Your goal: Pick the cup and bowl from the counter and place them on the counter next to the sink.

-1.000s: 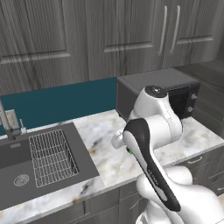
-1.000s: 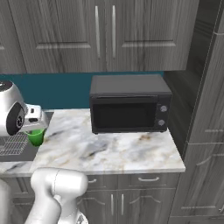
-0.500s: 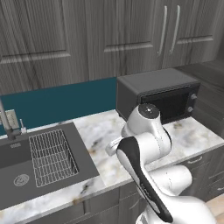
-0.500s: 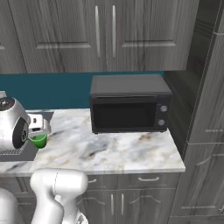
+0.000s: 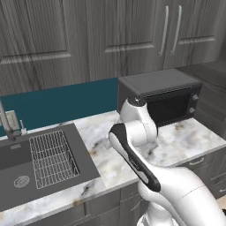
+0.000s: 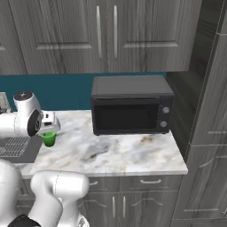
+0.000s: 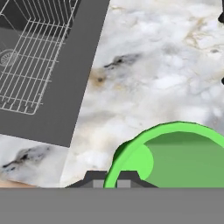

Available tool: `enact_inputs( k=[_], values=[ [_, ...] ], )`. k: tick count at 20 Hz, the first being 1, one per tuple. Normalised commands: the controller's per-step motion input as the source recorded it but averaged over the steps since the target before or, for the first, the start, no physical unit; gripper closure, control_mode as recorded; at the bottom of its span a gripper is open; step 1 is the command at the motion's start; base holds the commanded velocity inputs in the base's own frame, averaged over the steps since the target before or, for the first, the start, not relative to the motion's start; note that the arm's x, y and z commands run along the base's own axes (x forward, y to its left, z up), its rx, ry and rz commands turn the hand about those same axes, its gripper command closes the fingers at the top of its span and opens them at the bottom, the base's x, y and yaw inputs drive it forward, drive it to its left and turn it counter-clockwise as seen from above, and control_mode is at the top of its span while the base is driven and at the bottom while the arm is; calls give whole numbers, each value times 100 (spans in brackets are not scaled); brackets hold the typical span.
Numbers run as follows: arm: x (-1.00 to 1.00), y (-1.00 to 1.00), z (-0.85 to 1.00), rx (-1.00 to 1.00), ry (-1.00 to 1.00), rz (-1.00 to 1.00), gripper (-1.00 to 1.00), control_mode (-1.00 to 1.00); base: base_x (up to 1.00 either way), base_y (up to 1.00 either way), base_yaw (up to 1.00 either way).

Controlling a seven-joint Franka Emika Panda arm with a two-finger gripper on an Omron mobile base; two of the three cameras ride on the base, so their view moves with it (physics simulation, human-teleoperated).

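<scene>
the gripper (image 6: pixel 49 131), clamped on the green cup (image 6: pixel 48 138), hangs at centre left of the right base frame, above the marble counter (image 6: pixel 115 153) beside the sink (image 5: pixel 42 161).

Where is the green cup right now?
In the right base view the cup hangs under the gripper at the left, above the counter just right of the sink. The hand view shows its rim close up.

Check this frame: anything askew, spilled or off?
Nothing stands out. The green cup hangs upright under the gripper, jaws shut on its rim, over the marble counter beside the sink. No spill on the counter; the microwave sits square and closed.
</scene>
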Motion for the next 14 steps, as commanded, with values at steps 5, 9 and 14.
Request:
enact_inputs(
  k=[5, 9, 14],
  values=[
    [41, 3, -47, 0, -2, 0, 100, -100, 0, 0, 0],
    [33, 4, -45, 0, -1, 0, 100, -100, 0, 0, 0],
    [18, 16, -37, 0, 0, 0, 100, -100, 0, 0, 0]
  ],
)
